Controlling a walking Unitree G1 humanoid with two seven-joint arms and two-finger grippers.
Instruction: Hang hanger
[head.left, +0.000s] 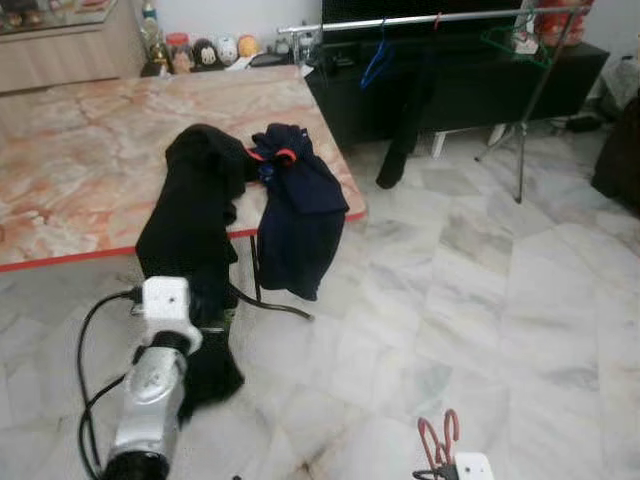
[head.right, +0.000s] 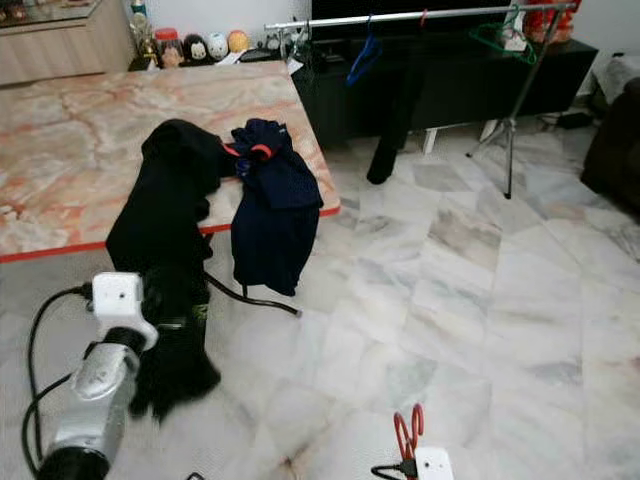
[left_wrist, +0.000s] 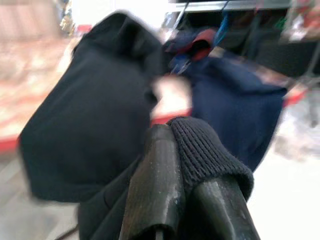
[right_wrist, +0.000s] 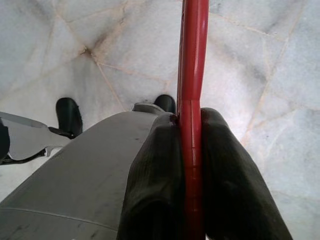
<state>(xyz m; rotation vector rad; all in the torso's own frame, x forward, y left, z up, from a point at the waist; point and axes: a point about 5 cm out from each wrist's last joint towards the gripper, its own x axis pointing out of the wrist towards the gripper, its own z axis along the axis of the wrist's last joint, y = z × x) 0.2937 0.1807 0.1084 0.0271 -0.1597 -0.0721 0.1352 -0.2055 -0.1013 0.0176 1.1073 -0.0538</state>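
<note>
A red hanger (right_wrist: 194, 50) stands between the fingers of my right gripper (right_wrist: 192, 125), which is shut on it low over the floor; its hook (head.left: 438, 438) pokes up at the bottom edge. My left gripper (left_wrist: 175, 137) is shut on the knit cuff (left_wrist: 212, 150) of a black garment (head.left: 190, 220) that drapes off the table's front edge. Beside it lies a navy garment (head.left: 300, 210) with a red band at its collar. At the back a metal clothes rail (head.left: 400, 22) carries a blue hanger (head.left: 375, 62), a green hanger (head.left: 510, 42) and a hanging black garment (head.left: 405, 110).
The marble table (head.left: 80, 140) with a red rim takes up the left. A black low cabinet (head.left: 470, 90) stands behind the rail, whose stand leg (head.left: 520, 150) reaches the floor at right. A dark sofa edge (head.left: 622, 150) is far right. Open marble floor (head.left: 480, 300) lies between.
</note>
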